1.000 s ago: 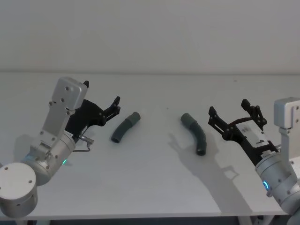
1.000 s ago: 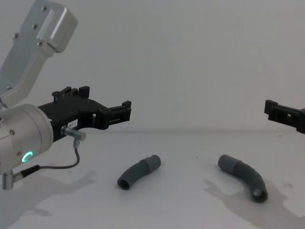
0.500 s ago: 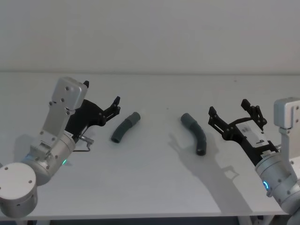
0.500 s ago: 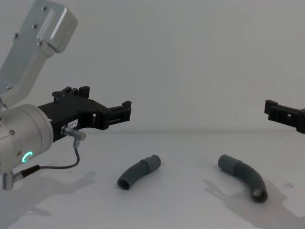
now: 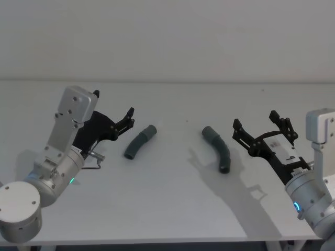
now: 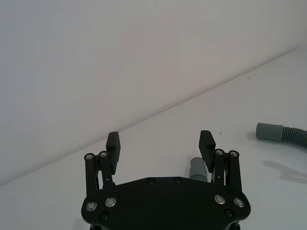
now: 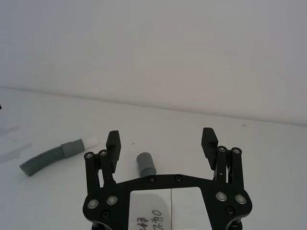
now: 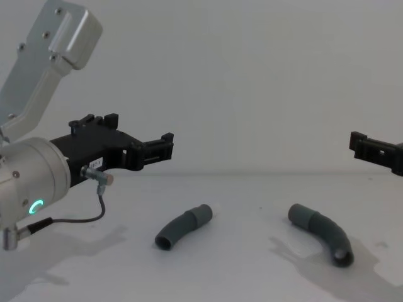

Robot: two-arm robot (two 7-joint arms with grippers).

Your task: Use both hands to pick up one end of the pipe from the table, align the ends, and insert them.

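Pre-grasp step: left gripper [image 5: 113, 103] and right gripper [image 5: 255, 119] hover spread beside the untouched left pipe piece [image 5: 139, 142] and right pipe piece [image 5: 218, 148]; you should next lower and pinch each.

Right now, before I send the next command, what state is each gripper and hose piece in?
Left hose piece: lying on the table, ungripped.
Right hose piece: lying on the table, ungripped, apart from the left one, not joined.
Left gripper: open, empty, raised beside the left hose piece.
Right gripper: open, empty, raised beside the right hose piece.
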